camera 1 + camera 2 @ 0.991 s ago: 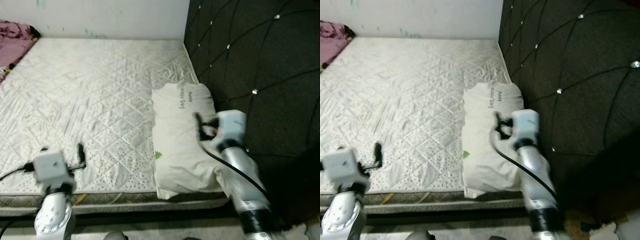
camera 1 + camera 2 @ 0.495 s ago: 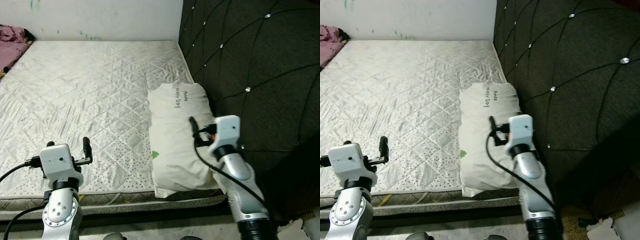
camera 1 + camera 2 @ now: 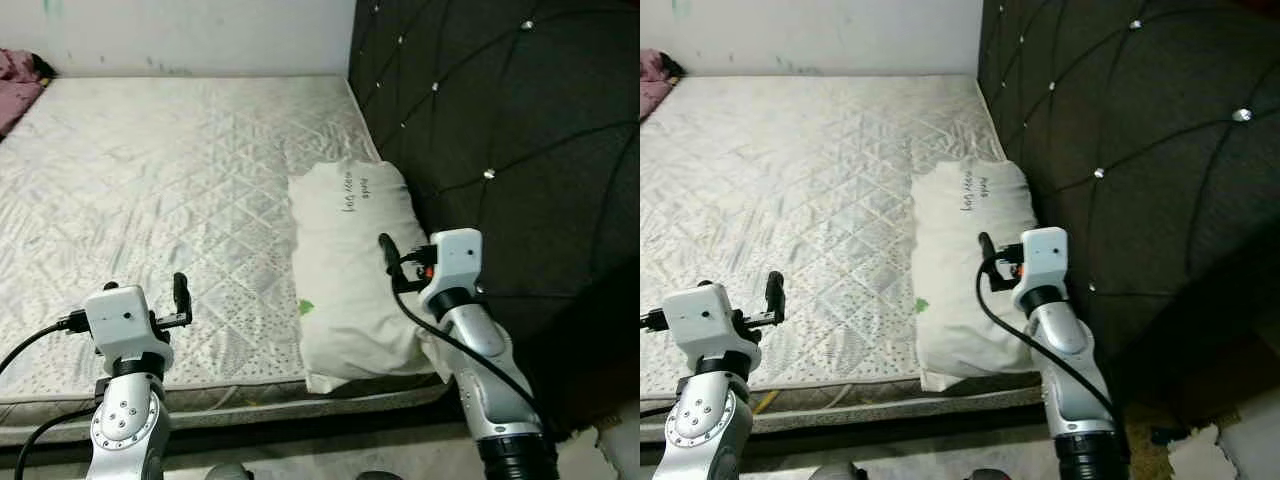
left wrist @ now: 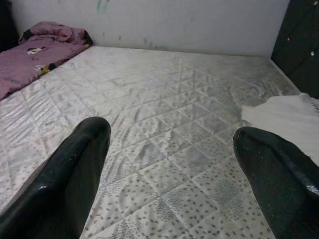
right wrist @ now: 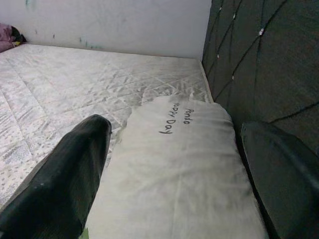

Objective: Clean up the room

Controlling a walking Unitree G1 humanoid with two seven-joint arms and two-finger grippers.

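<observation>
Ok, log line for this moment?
left gripper: open over mattress | right gripper: open over pillow | pillow: by headboard, not held

Pillow [image 3: 350, 265] on mattress [image 3: 160, 190], right side, against headboard [image 3: 500, 120].

Bedroom: mattress [image 3: 180, 170], pillow [image 3: 350, 260] (tufted headboard [image 3: 500, 130]).

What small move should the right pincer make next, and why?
Probably lower the right pincer onto the pillow and close. Its fingers are open, hovering over the pillow lying on the mattress beside the headboard.
</observation>
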